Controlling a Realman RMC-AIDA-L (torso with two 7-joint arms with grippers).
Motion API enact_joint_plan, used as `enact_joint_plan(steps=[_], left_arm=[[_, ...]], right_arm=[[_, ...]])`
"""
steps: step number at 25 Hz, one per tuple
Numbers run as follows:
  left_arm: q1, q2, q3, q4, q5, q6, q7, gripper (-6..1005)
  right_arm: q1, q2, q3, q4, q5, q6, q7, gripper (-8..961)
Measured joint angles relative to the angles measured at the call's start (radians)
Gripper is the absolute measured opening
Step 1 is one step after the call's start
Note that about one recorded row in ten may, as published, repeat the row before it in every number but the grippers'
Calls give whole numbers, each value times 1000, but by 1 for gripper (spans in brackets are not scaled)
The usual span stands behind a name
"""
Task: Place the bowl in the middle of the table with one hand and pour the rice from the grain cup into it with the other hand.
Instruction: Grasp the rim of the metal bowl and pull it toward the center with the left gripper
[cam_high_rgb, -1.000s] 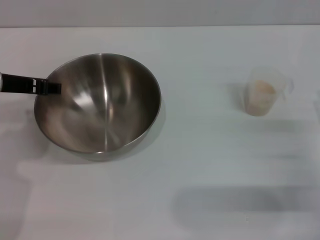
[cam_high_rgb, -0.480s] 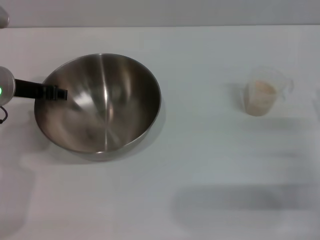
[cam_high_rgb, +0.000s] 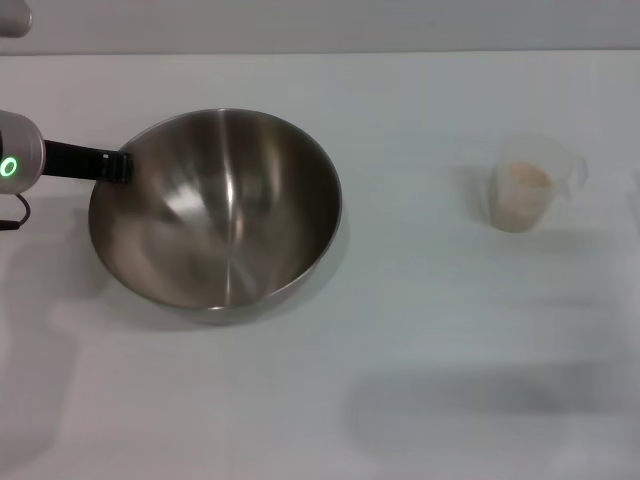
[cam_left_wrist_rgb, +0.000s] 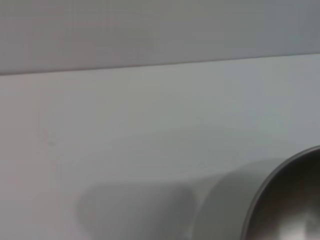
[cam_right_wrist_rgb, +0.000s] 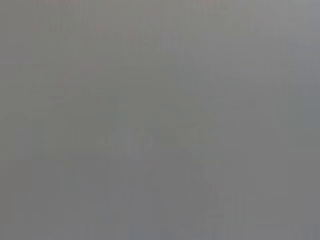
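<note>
In the head view, you have the bowl standing upright on the left half of the table, not yet at the middle, so judge the placing step as unfinished. The left gripper reaches in from the left edge and meets the bowl's rim on its left side; this place at the rim suits sliding or carrying the bowl toward the centre. Whether the gripper is clamped on the rim or merely touching it cannot be told, since only a dark finger end shows against the metal. The cup stands upright well apart on the right half, with the rice inside it, untouched; it is kept clear so the bowl can be set down first. The right gripper does not appear in this view. In the left wrist view, you see only a curved part of the bowl's rim and bare table; no fingers show. In the right wrist view, nothing can be made out. Expect pouring to wait until the bowl is centred.
</note>
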Motion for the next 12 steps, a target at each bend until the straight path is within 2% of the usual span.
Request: enact_joint_plan(steps=[2, 7, 12], left_arm=[[-6, 1, 0, 6, 0, 1, 2, 145], [-29, 4, 0, 35, 3, 1, 5, 52], [-38, 4, 0, 39, -2, 0, 48, 52]], right_arm=[[1, 0, 1, -1, 1, 0, 0, 713], [5, -1, 1, -5, 4, 0, 0, 714], [11, -1, 1, -7, 4, 0, 0, 714]])
